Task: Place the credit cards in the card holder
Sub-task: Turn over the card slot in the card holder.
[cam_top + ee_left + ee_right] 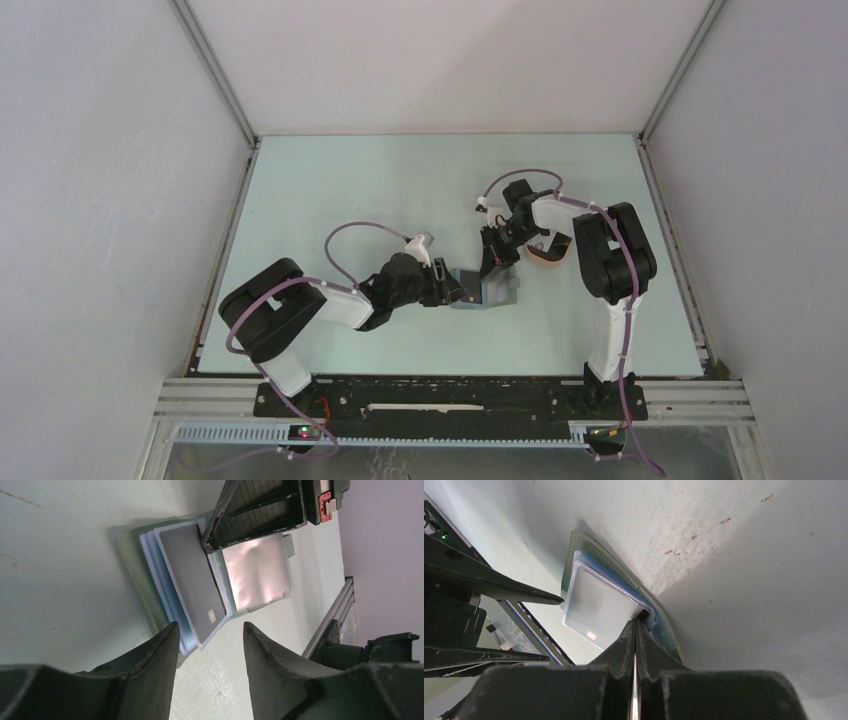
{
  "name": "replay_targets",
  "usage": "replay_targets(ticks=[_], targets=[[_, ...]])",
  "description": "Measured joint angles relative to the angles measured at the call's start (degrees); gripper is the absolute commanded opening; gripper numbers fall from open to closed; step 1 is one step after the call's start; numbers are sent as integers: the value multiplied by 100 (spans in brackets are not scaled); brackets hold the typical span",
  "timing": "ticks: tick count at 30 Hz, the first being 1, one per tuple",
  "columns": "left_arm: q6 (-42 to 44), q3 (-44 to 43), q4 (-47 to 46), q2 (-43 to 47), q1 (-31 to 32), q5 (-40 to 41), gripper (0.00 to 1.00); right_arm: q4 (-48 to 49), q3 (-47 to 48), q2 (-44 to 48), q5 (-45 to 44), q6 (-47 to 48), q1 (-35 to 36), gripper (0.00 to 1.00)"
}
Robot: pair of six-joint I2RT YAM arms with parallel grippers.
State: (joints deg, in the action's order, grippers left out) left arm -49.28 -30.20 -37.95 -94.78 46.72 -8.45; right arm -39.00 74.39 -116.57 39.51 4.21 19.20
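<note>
Open holder on desk, grey card inside.
Spread left fingers sit near its edge; right fingers, pressed together, touch its sleeves.

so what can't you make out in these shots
- Top view: salmon-pink oval tray half hidden behind the right arm; contents unknown.
- Top view: grey-green fold-over card holder too small to count cards.
- Right wrist view: shut right gripper hides whether it pinches a clear plastic sleeve or only presses.
</note>
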Motion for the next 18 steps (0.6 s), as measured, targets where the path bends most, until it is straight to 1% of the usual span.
replay_targets(ticks=[8,18], targets=[[-280,-2,-291,-243,-35,-245,52,-4,2,0,2,2,-4,4],[-396,-4,-507,-409,-42,-398,49,-4,2,0,9,2,-4,5]])
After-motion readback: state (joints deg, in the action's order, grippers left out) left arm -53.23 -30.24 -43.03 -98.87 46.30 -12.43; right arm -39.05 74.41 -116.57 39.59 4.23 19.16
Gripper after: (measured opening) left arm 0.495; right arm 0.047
